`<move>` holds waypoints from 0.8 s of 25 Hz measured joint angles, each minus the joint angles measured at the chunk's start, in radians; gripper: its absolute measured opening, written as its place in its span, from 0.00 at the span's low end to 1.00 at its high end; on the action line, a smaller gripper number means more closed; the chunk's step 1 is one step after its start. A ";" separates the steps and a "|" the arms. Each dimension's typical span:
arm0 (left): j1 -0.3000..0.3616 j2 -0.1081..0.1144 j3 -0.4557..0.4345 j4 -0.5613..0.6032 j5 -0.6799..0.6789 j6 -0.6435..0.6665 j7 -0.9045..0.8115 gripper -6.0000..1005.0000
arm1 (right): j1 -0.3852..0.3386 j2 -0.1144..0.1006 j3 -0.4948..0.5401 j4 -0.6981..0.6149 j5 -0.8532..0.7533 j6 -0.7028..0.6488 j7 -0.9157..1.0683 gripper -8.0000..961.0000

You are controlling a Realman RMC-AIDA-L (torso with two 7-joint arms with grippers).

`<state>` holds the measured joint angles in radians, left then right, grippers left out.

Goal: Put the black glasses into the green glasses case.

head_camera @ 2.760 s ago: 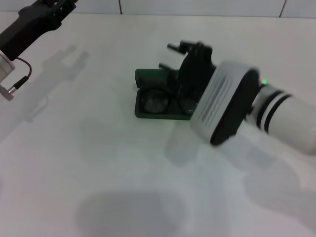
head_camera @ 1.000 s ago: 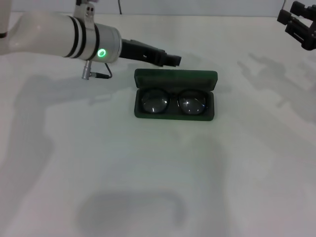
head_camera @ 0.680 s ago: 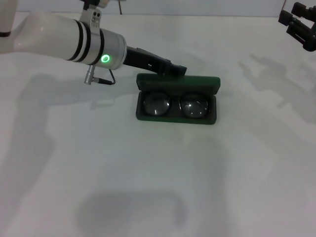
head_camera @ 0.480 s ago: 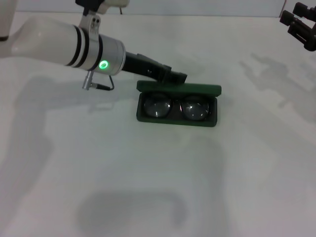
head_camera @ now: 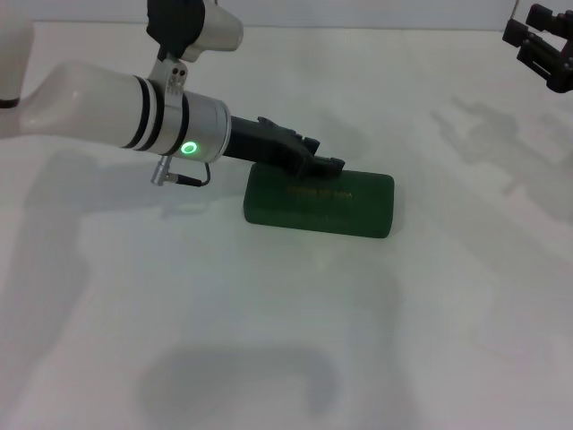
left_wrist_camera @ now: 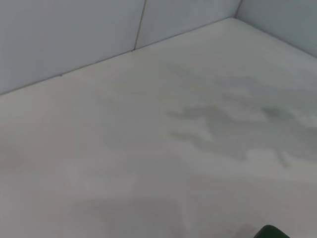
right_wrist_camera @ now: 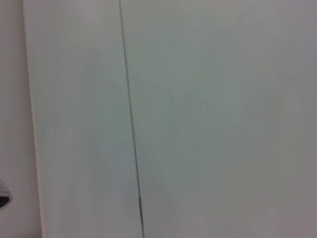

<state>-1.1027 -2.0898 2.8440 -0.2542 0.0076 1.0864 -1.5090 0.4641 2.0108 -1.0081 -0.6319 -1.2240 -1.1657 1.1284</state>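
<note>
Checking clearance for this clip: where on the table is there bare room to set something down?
The table is bare in front of the case, and to both sides of it. The crowded spot is behind the case, where the left gripper rests on its lid. The right gripper is parked at the far right.

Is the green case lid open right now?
No, in the head view the green glasses case lies shut, lid down, with the left gripper on it.

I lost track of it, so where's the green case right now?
In the head view the green case lies closed on the white table, right of centre. The left gripper rests on its lid's far edge; the right gripper is parked far right.
</note>
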 joint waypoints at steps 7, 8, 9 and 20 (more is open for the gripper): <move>0.062 0.024 0.000 -0.041 -0.282 0.293 0.218 0.73 | 0.000 0.001 -0.003 -0.012 -0.110 -0.148 -0.063 0.41; 0.088 0.033 0.000 -0.045 -0.328 0.369 0.256 0.73 | 0.002 0.002 -0.004 -0.015 -0.125 -0.164 -0.069 0.41; 0.118 0.045 0.000 -0.048 -0.373 0.450 0.289 0.73 | 0.006 0.003 -0.010 -0.014 -0.135 -0.179 -0.078 0.41; 0.453 0.071 0.000 -0.041 -0.473 0.859 0.709 0.76 | 0.048 0.016 -0.267 0.006 -0.132 -0.215 -0.179 0.52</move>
<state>-0.6492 -2.0183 2.8440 -0.2950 -0.4654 1.9454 -0.8002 0.5120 2.0263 -1.2755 -0.6260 -1.3557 -1.3807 0.9495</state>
